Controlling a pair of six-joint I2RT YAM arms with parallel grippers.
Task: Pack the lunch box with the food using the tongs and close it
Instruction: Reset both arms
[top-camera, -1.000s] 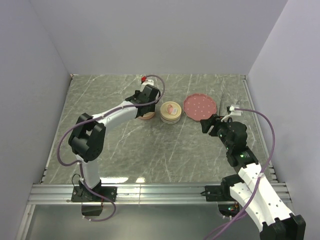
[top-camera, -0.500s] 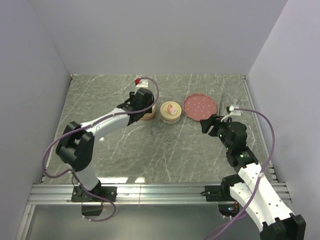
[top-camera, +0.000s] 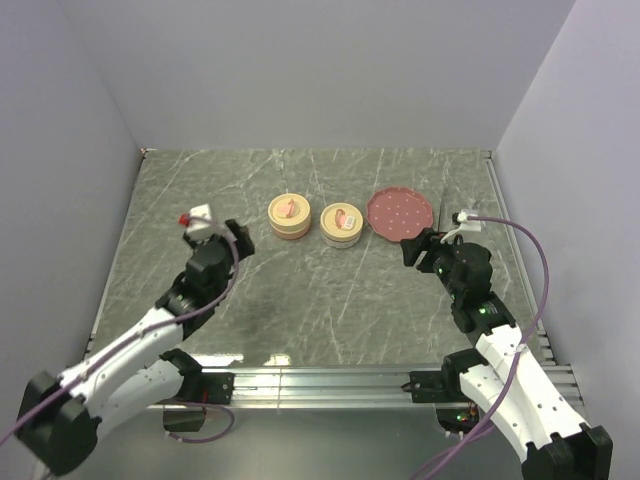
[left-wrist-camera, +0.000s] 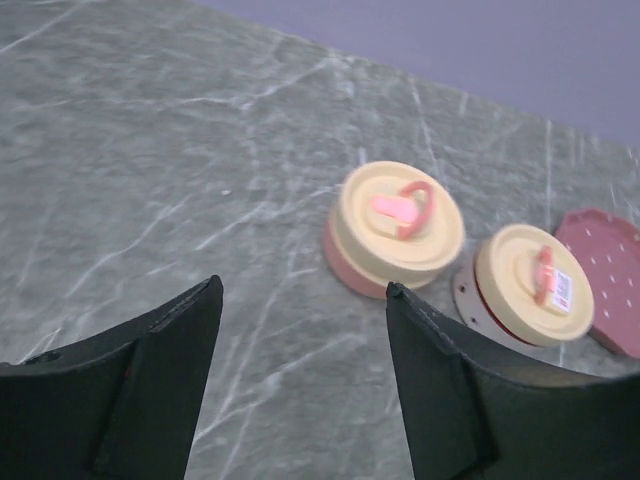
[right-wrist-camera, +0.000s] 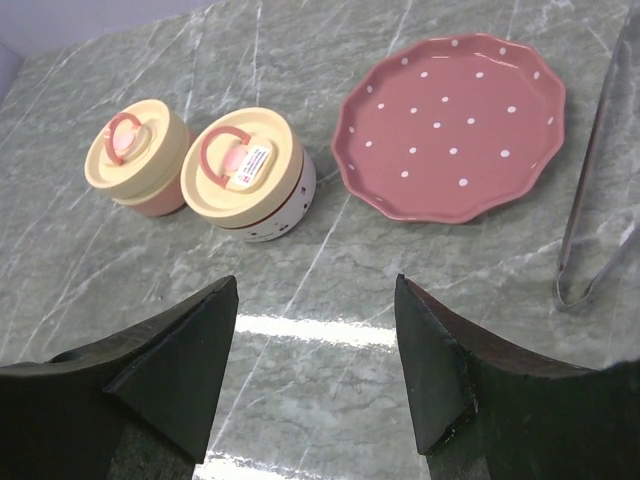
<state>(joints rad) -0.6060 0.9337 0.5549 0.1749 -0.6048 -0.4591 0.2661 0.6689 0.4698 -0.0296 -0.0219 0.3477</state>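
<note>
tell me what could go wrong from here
1. The tongs lie flat and thin beside the plate. The open right gripper could slip on them or knock the plate.
2. The pink box and white box are both closed and no food shows, so nothing here confirms that all of it is packed.
3. The boxes sit close together, so handling one may bump the other.
</note>
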